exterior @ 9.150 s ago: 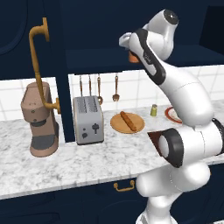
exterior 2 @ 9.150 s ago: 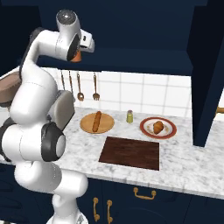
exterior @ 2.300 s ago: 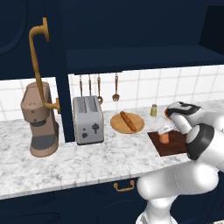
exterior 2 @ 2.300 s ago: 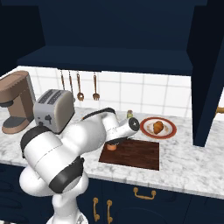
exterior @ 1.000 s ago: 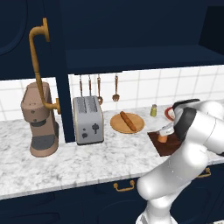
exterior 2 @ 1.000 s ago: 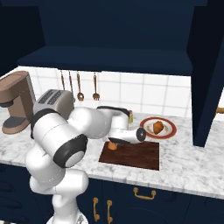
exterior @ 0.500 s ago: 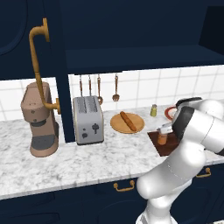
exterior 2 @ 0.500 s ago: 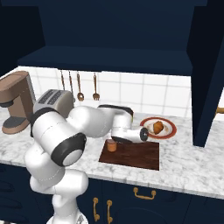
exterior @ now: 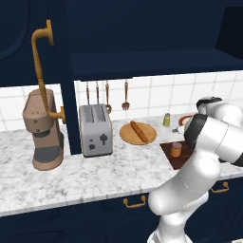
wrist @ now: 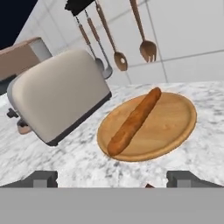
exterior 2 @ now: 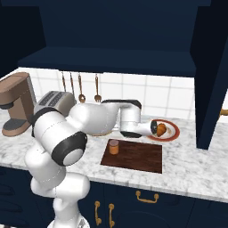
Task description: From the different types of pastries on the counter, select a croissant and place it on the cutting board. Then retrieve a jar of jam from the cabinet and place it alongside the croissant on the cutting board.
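gripper (wrist: 112,177) tips apart - bases cut off, cutting board (exterior: 182,159) partly behind arm

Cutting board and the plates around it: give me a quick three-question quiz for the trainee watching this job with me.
1. True or false: the small orange-brown cylindrical jar stands upright on the flat dark brown wooden cutting board.
2. Where is the rounded golden-orange croissant? A) on the board B) on the red-rimmed round plate C) on top of the jar
3. Fill in: the round light wooden plate holds one long thin brown ____.
Key: 1 true; 2 B; 3 loaf.
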### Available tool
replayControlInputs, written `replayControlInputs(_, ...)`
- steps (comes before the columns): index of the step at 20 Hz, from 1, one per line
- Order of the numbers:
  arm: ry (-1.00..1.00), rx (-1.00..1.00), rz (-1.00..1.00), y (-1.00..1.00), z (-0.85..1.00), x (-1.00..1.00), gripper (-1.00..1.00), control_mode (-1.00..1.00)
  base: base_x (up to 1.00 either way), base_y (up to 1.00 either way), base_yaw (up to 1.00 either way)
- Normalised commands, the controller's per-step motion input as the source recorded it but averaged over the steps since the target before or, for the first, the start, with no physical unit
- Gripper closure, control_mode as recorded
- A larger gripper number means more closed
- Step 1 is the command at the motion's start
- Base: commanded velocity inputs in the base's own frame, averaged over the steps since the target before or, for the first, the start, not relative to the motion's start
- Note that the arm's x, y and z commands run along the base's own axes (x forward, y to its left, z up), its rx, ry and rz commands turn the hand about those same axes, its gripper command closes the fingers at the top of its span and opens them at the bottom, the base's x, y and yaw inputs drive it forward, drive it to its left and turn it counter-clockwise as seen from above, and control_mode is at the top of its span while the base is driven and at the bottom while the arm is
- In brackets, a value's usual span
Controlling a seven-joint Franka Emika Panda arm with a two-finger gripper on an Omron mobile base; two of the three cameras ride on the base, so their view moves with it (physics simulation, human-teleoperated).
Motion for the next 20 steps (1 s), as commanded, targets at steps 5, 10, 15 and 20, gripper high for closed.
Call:
replayControlInputs(5, 0.14, -0.06, -0.18, 0.21, 0.24, 0.16, -1.0, -1.0, 0.0, 0.0, 0.0)
replayControlInputs(10, -0.03, -0.34, -0.31, 0.35, 0.06, 0.01, -1.0, -1.0, 0.0, 0.0, 0.0)
replayControlInputs(15, -0.09, -0.11, -0.19, 0.14, 0.0, 0.07, -1.0, -1.0, 0.0, 0.0, 0.0)
replayControlInputs(20, 0.44, -0.1, -0.18, 0.0, 0.08, 0.25, -1.0, -1.0, 0.0, 0.0, 0.0)
